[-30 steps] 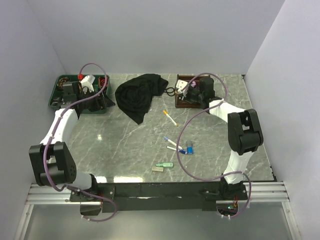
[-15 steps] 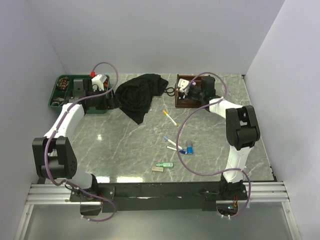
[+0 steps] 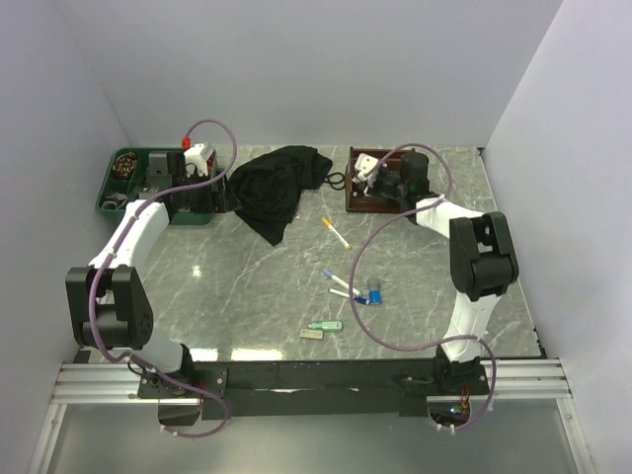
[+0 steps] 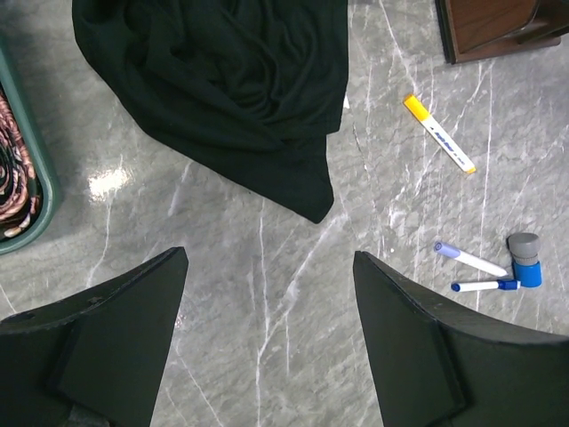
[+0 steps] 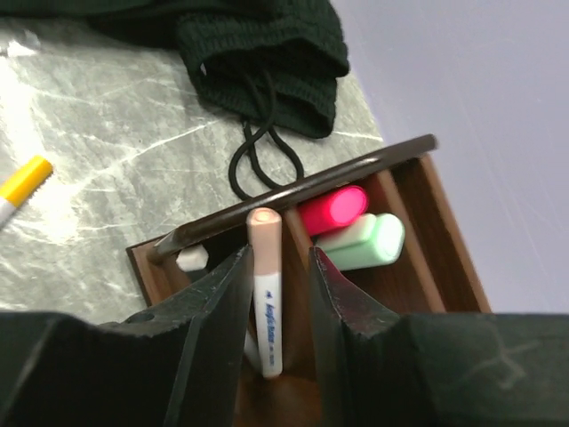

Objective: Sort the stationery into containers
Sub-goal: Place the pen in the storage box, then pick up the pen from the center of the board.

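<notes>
Stationery is split between the organiser and the desk. In the right wrist view we see a pen with a peach end standing upright in a slot of the brown wooden organiser. In the next slot a pink highlighter and a mint highlighter lie side by side.

The right tool flanks the pen closely, with a sliver of gap on one side. It does not pinch the pen but merely brackets it.

Out on the marbled desk a yellow-capped marker lies alone near the organiser. Nearer the arms' bases, a lilac-capped pen, a blue pen and a blue-capped piece sit bunched together. Closer still to the bases, a green highlighter rests just beside a grey eraser.

The green tray sits at the far left corner, and some of its compartments hold things too small for us to name. The left tool hangs above bare desk beside the tray, its fingers spread wide and holding nothing. A black cloth is heaped between tray and organiser, and its cord loops toward the organiser.
</notes>
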`<control>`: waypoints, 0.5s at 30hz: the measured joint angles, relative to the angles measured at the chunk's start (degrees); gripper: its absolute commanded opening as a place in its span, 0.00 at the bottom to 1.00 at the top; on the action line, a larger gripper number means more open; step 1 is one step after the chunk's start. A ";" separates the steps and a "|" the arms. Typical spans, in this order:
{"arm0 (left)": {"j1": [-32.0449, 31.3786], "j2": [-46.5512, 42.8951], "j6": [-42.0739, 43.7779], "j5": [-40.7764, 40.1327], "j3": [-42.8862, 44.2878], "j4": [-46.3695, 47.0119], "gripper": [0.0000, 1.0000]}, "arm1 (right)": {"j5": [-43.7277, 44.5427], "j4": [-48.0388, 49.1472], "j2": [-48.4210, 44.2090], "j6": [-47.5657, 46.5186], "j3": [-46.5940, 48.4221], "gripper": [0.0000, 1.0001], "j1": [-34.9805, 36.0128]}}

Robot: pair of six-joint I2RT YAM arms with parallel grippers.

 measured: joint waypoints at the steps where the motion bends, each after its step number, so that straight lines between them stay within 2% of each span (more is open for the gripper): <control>1: 0.00 -0.02 -0.04 0.02 0.00 0.15 0.81 | 0.28 -0.07 -0.94 0.55 -0.46 0.40 0.00; 9: 0.02 -2.34 -2.49 1.68 -1.81 3.23 0.81 | 1.46 -4.50 -15.34 6.88 -2.51 0.44 2.40; 12: 0.00 -5.25 -4.42 2.89 -3.78 4.72 0.82 | 1.81 -8.41 -20.90 10.78 -1.95 0.44 6.08; 15: 0.13 -8.55 -6.34 4.17 -5.16 5.90 0.82 | 2.29 -13.88 -22.40 14.19 0.66 0.45 9.79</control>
